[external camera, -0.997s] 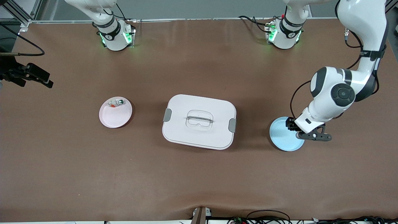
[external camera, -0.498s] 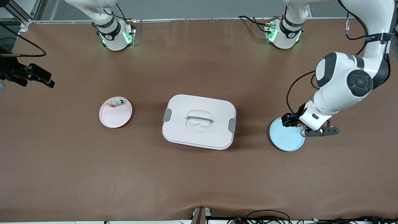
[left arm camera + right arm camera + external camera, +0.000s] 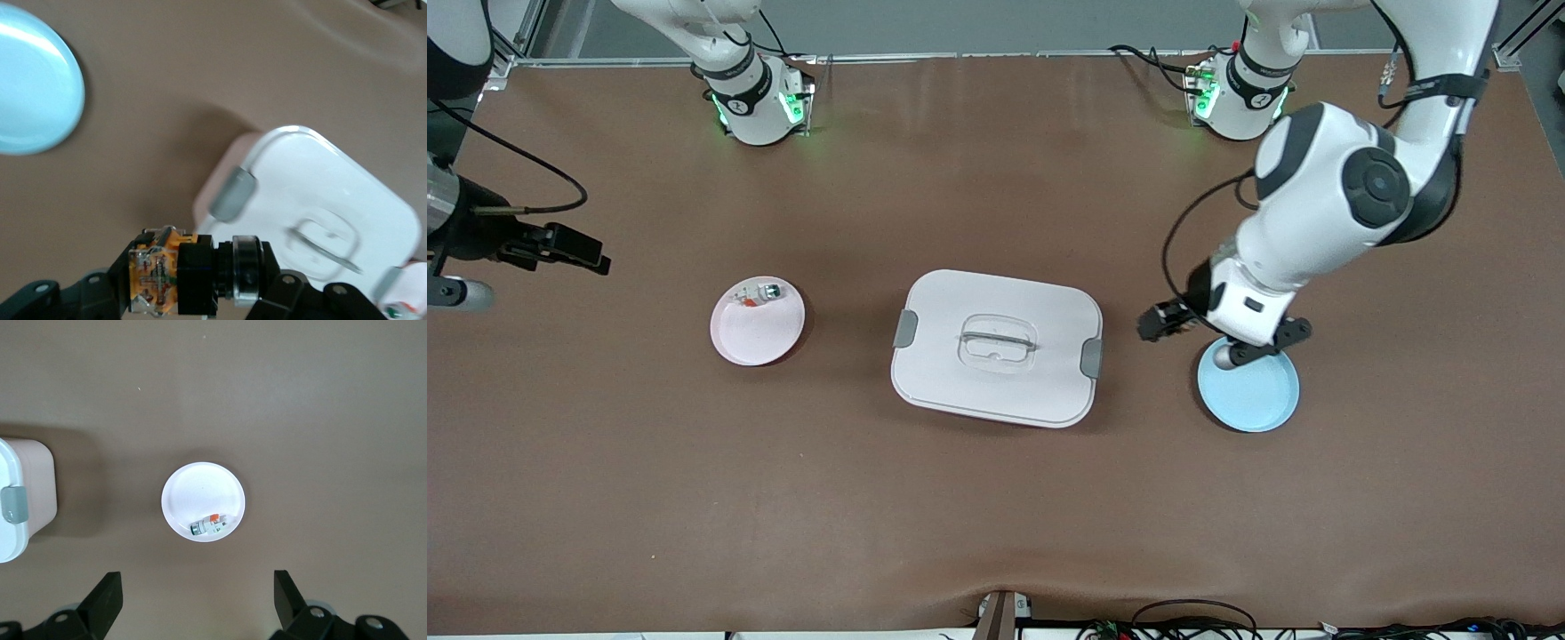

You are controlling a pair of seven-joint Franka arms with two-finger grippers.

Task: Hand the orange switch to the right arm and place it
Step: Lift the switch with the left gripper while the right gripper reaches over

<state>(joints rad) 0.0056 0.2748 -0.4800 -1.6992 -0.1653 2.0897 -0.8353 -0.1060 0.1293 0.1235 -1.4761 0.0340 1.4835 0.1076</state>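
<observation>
My left gripper (image 3: pixel 1160 324) is shut on the orange switch (image 3: pixel 193 279), a small black part with an orange body and a round dark button end. It holds it in the air over the bare table between the white box (image 3: pixel 996 347) and the blue plate (image 3: pixel 1249 391). In the front view the switch (image 3: pixel 1172 324) shows only as a small dark bit at the fingertips. My right gripper (image 3: pixel 578 253) is open and empty, in the air over the table's edge at the right arm's end, beside the pink plate (image 3: pixel 758 322).
The pink plate (image 3: pixel 203 500) holds a whitish-clear small part (image 3: pixel 758 294) with green and red bits. The lidded white box (image 3: pixel 320 213) stands mid-table. The blue plate (image 3: pixel 33 87) holds nothing.
My left gripper has risen off the blue plate with the switch and moved toward the white box. My right gripper has moved a little toward the pink plate.
</observation>
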